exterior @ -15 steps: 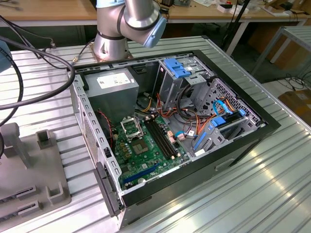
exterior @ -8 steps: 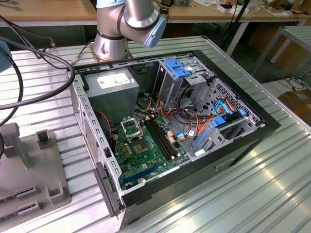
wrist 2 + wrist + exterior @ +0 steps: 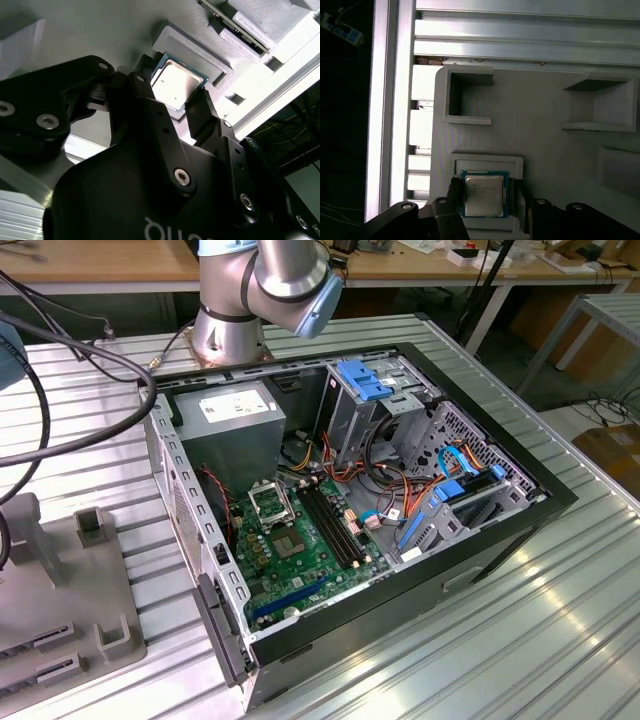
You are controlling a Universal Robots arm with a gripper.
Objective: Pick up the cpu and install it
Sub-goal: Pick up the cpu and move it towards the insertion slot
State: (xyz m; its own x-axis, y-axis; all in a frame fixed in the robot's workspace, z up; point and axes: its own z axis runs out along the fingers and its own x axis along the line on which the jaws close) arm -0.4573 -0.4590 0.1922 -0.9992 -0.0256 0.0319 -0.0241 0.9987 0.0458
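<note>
The cpu (image 3: 484, 195) lies flat, silver face up, in a raised square nest (image 3: 487, 161) on the grey holder (image 3: 70, 590). The holder sits on the desk (image 3: 560, 620) at the exterior view's left, beside the open case (image 3: 480, 540). The jaws stand narrowly apart, one on each side of the cpu. In the first wrist view one looks to be against its edge, while a sliver of nest shows between the cpu and the other, so I judge them not yet clamped.

That uneven gap is the main hazard. If one jaw arrives first, it may shove the cpu against the nest wall and tip it or ride it up the rim. The cpu is thin, so the jaws have little edge to bite on. A hold too high or too shallow could let it slip or twist on lifting. A cpu held skewed would meet the socket (image 3: 270, 502) crooked, and pressing it there could damage the contacts. The socket sits deep in the case near the wall and loose cables (image 3: 385, 475), which could snag the arm.
</note>
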